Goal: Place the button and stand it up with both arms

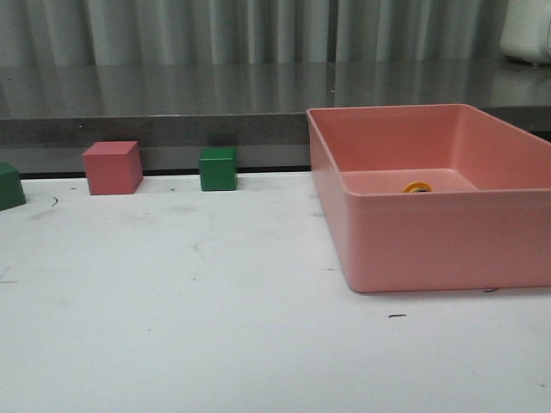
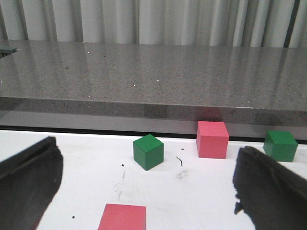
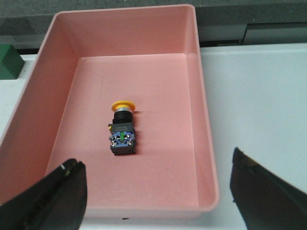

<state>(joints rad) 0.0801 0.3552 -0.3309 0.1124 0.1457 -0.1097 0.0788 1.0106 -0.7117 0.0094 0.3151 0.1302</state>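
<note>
Yellow-capped push-button switch (image 3: 122, 130) with its dark blocky base lies on its side near the middle of the pink plastic bin's (image 3: 206, 143) floor, cap toward twelve o'clock, while the left gripper (image 2: 144, 189) and right gripper (image 3: 158, 191) hover wide open, holding nothing.

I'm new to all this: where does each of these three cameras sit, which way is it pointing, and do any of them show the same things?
Front view: sits low, facing forward over the table toward the cubes and pink bin; no robot parts show.
Left wrist view: rides the left arm, facing the cubes by the grey counter; left gripper open.
Right wrist view: rides the right arm, looking down into the bin at the button lying on its side; right gripper open.
Shared: the bin and the button's yellow cap appear in front and right wrist views.
</note>
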